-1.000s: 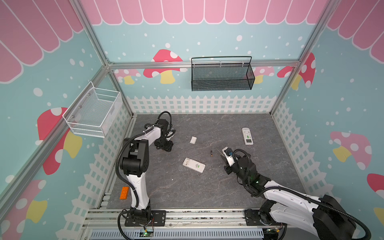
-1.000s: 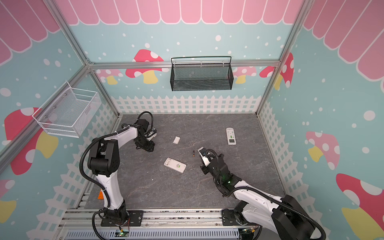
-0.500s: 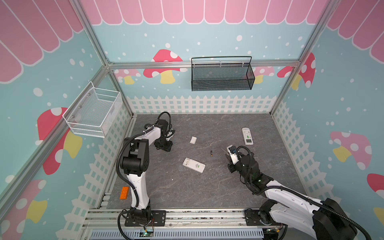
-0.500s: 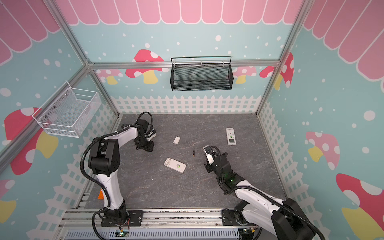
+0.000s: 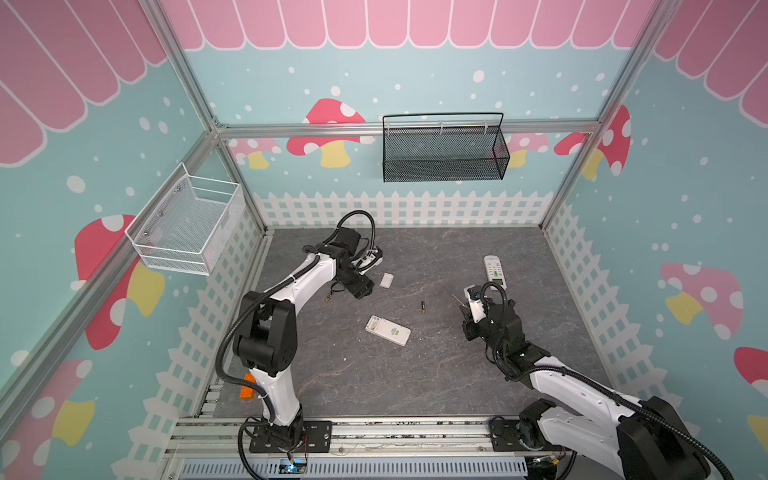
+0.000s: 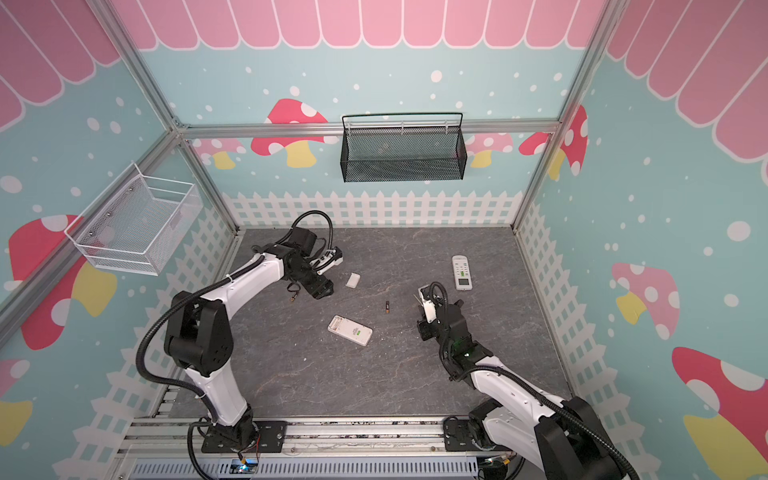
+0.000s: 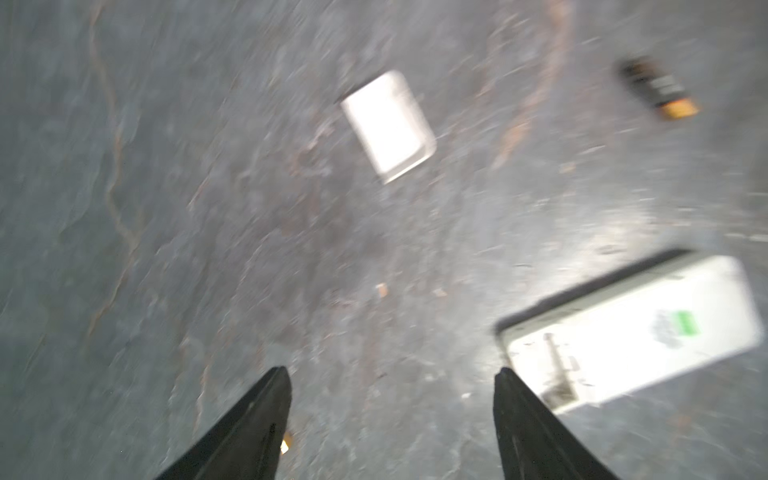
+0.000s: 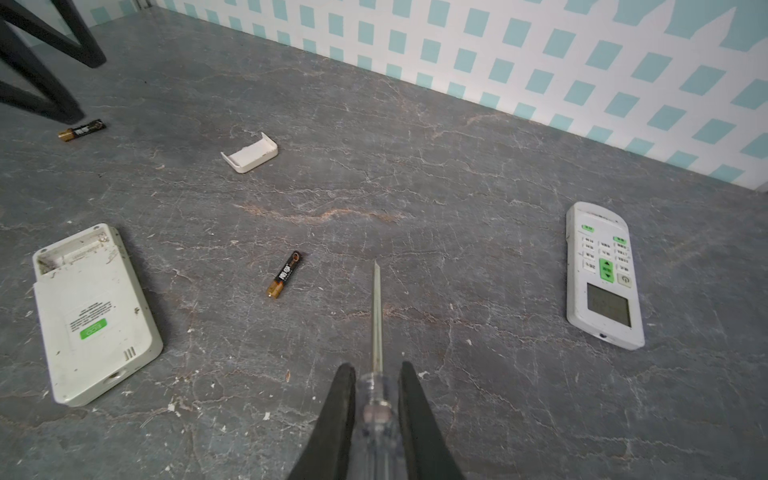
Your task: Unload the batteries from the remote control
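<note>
Moved: left gripper has swung toward the cover and spread its jaws; right gripper has drawn back from the middle.
Left gripper: wide, nothing between its fingers.
Right gripper: clamped narrow on the screwdriver, shaft pointing straight ahead.
First battery: on the table just beside the left fingers; whether they touch cannot be told.
Second battery: ahead of the screwdriver tip, slightly to one side, apart.
Remote: face down past that battery, bay uncovered and apparently empty.
Second remote: face up on the right gripper's opposite side; its contents are hidden.
Risk: both batteries lie loose and round, so a low sweep by the open left fingers or the screwdriver tip could roll one away; prying the second remote could make the thin shaft slip.
</note>
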Robot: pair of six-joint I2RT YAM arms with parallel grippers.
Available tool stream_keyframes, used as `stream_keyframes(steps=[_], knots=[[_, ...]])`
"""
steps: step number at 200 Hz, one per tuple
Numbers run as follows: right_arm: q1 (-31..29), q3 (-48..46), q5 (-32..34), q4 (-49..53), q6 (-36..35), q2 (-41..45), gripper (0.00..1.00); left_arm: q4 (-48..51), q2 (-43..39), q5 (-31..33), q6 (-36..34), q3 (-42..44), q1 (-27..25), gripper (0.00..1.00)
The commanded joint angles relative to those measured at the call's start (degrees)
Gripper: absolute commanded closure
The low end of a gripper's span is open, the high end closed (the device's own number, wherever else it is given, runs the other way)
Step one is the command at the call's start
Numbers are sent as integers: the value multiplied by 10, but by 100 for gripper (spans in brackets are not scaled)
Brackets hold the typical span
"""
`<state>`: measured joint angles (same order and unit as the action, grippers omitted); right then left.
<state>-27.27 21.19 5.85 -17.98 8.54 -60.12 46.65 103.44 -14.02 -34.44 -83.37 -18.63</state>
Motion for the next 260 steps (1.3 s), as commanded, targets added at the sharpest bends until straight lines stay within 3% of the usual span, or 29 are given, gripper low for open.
stream_keyframes(steps=[1, 36, 51, 62, 109, 165, 197, 260], knots=[[20, 1, -7, -10, 49, 1, 100, 10, -19, -141, -130, 40, -22, 20], [79, -20, 9, 1, 115, 21, 99, 40, 7, -132, -266, 48, -77, 17], [106, -40, 21, -9, 145, 34, 97, 42, 19, -122, -324, 58, -93, 5], [128, -54, 26, -16, 163, 38, 96, 41, 29, -116, -355, 60, -101, 3], [192, -87, 35, -31, 217, 39, 94, 38, 66, -92, -449, 55, -117, 1], [256, -98, -7, -37, 257, 31, 84, 29, 110, -62, -485, 40, -128, 1], [280, -100, -26, -35, 279, 10, 78, 29, 126, -40, -493, 41, -133, 6], [312, -82, -65, -23, 283, -36, 69, 18, 131, -19, -471, 37, -129, 31]])
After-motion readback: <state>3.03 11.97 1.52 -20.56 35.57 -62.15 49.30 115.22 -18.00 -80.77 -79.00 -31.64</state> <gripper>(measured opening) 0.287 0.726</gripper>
